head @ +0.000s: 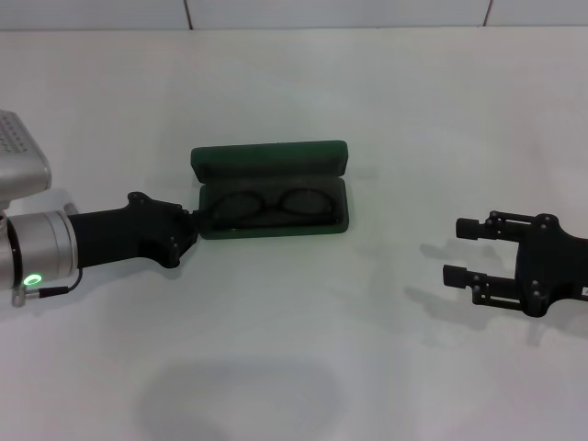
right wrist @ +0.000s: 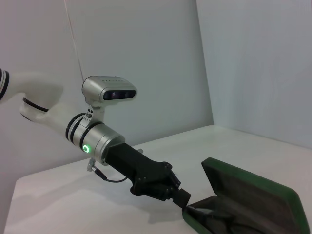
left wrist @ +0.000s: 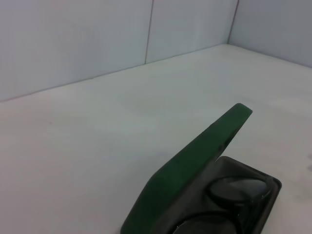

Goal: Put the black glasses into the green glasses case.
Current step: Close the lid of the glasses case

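Note:
The green glasses case (head: 271, 158) lies open in the middle of the table, its lid raised toward the far side. The black glasses (head: 272, 204) lie inside its lower half with the lenses side by side. My left gripper (head: 191, 222) is at the case's left end, its tip touching the end wall. The left wrist view shows the raised lid (left wrist: 195, 161) and a lens of the glasses (left wrist: 236, 189) beneath it. The right wrist view shows the left gripper (right wrist: 183, 199) at the case's end (right wrist: 253, 190). My right gripper (head: 455, 250) is open and empty, well to the right of the case.
The white table (head: 294, 367) runs to a pale wall (head: 331, 13) at the back. A silver camera housing (head: 18, 156) on my left arm sits at the far left.

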Action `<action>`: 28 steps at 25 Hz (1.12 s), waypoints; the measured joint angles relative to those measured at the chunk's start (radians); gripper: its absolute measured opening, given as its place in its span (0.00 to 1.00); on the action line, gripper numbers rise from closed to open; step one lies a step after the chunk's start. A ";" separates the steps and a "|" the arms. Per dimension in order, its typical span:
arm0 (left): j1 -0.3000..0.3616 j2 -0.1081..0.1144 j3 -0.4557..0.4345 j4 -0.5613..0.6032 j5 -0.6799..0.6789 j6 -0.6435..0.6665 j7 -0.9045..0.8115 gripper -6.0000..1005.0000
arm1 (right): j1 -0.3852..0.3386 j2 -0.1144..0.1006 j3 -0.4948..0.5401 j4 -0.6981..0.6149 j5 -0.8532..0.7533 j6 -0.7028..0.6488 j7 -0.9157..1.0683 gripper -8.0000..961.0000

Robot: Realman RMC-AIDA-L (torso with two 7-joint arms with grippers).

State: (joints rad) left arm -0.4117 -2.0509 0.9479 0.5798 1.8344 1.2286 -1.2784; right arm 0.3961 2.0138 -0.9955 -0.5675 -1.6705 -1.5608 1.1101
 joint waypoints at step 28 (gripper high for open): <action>-0.021 -0.044 0.483 0.604 0.402 -0.536 -1.462 0.08 | -0.003 0.001 0.019 0.061 0.013 0.047 -0.063 0.67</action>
State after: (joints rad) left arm -0.4330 -2.0951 1.4305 1.1842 2.2360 0.6928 -2.7401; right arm 0.3927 2.0151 -0.9768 -0.5061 -1.6578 -1.5140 1.0466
